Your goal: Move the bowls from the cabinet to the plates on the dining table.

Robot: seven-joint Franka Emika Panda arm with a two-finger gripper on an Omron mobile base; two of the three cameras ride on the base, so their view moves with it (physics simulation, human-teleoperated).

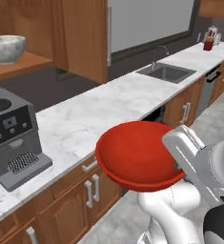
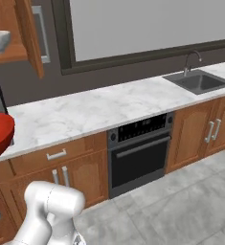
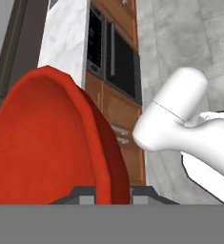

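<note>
- I have the red bowl (image 1: 135, 155) pinched by its rim in the gripper (image 3: 111, 193); in the hand view the fingers sit pressed together on either side of the rim wall, and the bowl rises straight up from them.
- In the left base view the bowl hangs in the air in front of the marble counter (image 1: 108, 102), clear of its edge, with the hand gripping it from the right side.
- The marbled bowl (image 1: 6, 47) sits on the cabinet shelf (image 1: 18, 66), well up and off to the left of the gripper, past the coffee machine (image 1: 13, 136). The cabinet door (image 1: 82, 38) stands open beside it.
- My read on progress: one bowl is out of the cabinet and in hand, but not delivered. The second bowl is untouched. Neither is on a plate yet, so I'd put the job at well under half done.
- What's left, as I judge it: carry the red bowl to the dining table, set it on a plate, come back for the marbled one, and repeat.
- Counts: two bowls, one red and one marbled. One coffee machine, one sink (image 1: 166, 72), one oven (image 2: 140, 153) under the counter.
- At the far end of the counter there's a small cluster with something red (image 1: 209, 40); it's too small for me to say what it is.
</note>
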